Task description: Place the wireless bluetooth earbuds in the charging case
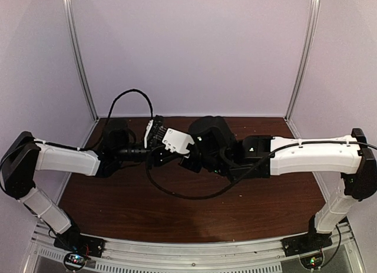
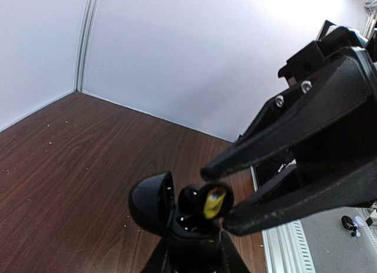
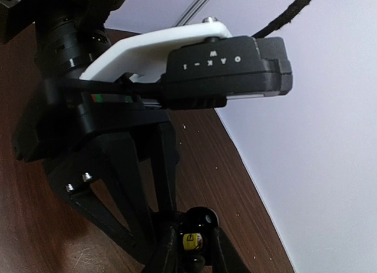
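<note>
Two robot arms reach inward and meet in the middle, well ahead of their bases. The left arm (image 1: 66, 158) rises from its base at the near left corner, bends sharply at the elbow and stretches its white forearm level to the right. The right arm (image 1: 309, 153) mirrors it from the near right corner. The wrists face each other, fingertips nearly touching. The left gripper (image 2: 194, 252) is clamped on the charging case (image 2: 148, 202). The right gripper (image 3: 191, 244) pinches an earbud (image 2: 213, 201) between its fingertips.
</note>
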Controlling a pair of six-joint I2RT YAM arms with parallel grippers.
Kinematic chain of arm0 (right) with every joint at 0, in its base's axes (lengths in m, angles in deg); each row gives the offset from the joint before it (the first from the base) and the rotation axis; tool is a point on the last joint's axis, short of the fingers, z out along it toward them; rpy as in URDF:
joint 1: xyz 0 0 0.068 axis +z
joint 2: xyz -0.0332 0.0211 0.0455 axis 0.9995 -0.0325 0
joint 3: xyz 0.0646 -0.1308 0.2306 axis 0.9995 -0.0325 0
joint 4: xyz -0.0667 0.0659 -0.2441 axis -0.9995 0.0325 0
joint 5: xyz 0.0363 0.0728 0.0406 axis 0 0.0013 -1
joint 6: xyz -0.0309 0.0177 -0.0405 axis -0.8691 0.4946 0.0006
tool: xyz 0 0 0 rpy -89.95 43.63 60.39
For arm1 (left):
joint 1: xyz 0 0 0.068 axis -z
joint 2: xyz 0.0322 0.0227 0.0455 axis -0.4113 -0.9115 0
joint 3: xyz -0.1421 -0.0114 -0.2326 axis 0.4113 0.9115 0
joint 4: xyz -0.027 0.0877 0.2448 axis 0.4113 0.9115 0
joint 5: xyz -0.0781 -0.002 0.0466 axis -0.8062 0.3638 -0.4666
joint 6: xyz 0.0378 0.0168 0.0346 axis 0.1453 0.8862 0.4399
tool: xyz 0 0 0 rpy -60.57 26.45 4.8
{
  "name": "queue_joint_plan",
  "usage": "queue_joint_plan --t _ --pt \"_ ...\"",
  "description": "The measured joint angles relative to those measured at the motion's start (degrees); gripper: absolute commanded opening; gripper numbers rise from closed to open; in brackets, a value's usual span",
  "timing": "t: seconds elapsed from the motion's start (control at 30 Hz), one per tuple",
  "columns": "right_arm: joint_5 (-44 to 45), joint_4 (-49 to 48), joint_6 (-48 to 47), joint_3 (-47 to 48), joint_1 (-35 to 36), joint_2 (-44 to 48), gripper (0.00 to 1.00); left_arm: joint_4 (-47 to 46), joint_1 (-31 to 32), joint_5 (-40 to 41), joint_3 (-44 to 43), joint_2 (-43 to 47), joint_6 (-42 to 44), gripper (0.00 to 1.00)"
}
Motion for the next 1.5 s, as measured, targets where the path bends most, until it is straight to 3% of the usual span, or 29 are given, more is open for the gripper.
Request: queue_joint_plan --t 1.07,1.5 --pt "-7.96 -2.56 2.86 0.0 0.33 4.59 0.5 -7.41 0.0 0.83 2.78 2.29 0.63 0.0" --pt "-21.77 -5.46 11.91 -2.95 -8.48 11.93 0.51 -17.55 0.0 -0.9 8.87 4.76 2.43 0.0"
